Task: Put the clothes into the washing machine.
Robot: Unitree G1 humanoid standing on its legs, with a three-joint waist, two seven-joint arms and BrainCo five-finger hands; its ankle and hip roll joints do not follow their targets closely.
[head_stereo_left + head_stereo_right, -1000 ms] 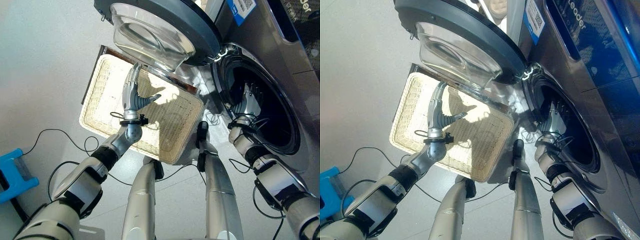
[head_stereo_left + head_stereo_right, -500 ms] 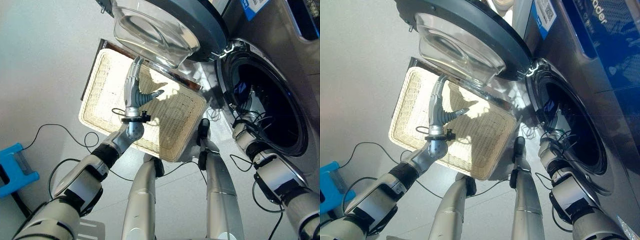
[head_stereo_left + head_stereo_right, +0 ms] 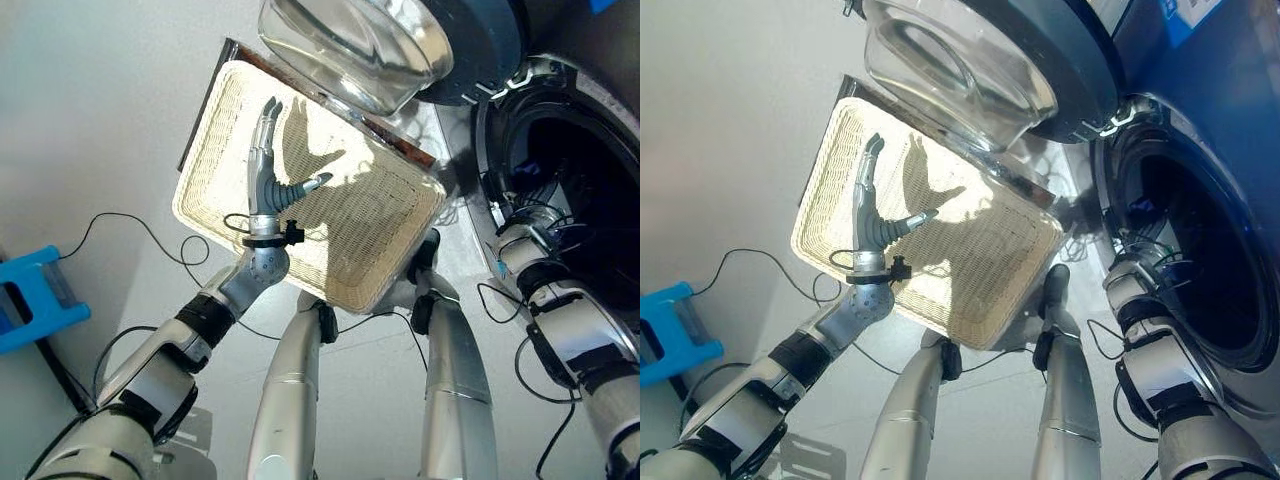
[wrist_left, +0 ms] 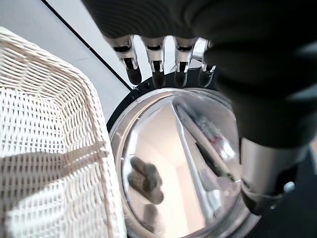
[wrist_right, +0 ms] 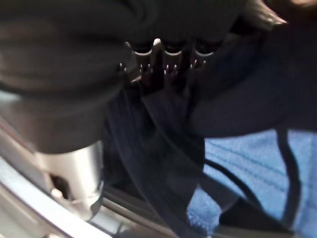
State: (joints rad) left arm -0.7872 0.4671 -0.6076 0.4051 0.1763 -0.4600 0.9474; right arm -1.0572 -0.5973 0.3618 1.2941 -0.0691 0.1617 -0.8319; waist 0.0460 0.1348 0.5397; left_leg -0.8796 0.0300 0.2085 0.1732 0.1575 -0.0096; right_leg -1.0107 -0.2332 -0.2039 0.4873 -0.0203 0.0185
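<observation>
My right hand (image 5: 148, 59) was deep in the drum at 3 o'clock, clothes (image 5: 237, 148) just beyond it, grip unreadable; my left hand (image 3: 268, 175) hung slack-fingered over the basket (image 3: 215, 120).

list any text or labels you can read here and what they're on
Blue label on the washing machine front: cut off at the picture's edge, print too small to read.
Wicker basket: no text.
Open door: no text.
Nothing can be quoted.
</observation>
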